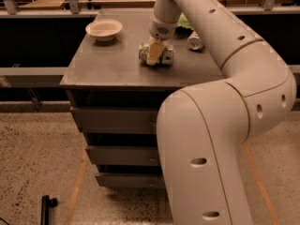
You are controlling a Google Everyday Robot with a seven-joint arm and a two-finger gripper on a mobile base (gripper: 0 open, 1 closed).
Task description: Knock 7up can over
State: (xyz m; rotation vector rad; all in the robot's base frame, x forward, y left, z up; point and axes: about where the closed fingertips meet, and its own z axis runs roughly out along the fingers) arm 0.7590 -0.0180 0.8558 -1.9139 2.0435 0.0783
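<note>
The 7up can (166, 55) is lying on its side near the middle of the desk (108, 67), its length running left to right. The claw (154, 59) is coming down on it from above and opening over its middle to let it go, with one pale finger (155, 51) lying over the can's near side. A red-and-silver can (195, 41) is lying on its side toward the right edge, well apart. Something green (184, 21) is sitting by the back right corner, partly hidden by the arm (220, 36). A white bowl (104, 29) is sitting near the back left corner.
</note>
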